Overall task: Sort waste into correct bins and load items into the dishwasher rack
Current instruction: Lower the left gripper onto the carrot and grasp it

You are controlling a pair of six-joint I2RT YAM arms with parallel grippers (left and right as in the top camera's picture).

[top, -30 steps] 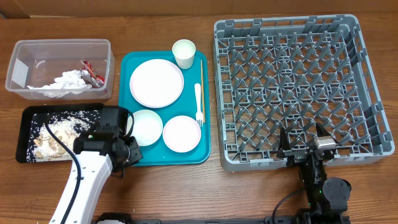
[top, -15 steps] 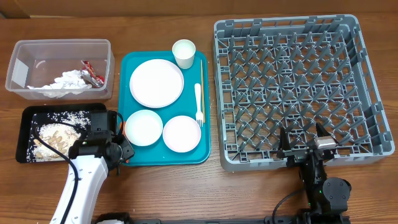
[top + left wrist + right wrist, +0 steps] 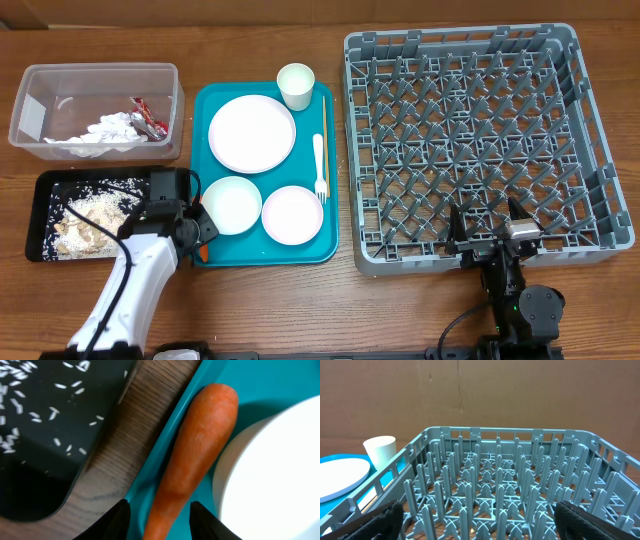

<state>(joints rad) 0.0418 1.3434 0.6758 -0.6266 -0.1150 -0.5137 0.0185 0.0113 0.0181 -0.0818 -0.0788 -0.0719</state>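
Left wrist camera shows the carrot (image 3: 200, 445) lying along the left rim of the teal tray (image 3: 250, 380), just beside the small bowl (image 3: 280, 475), its narrower end between the fingertips of the left gripper (image 3: 157, 521). The jaws stand partly apart, astride it — a sliver of teal shows beside one finger, so nothing is clamped yet. A second ago, seen from overhead, this gripper hung higher over the tray, at the bowl's edge; it has since come down and lined up along the carrot. By that, the grasp looks about to be made, and the rice-strewn black tray alongside is the likely drop. The right gripper (image 3: 475, 522) hangs wide open and empty before the dishwasher rack (image 3: 520, 485) — unchanged.
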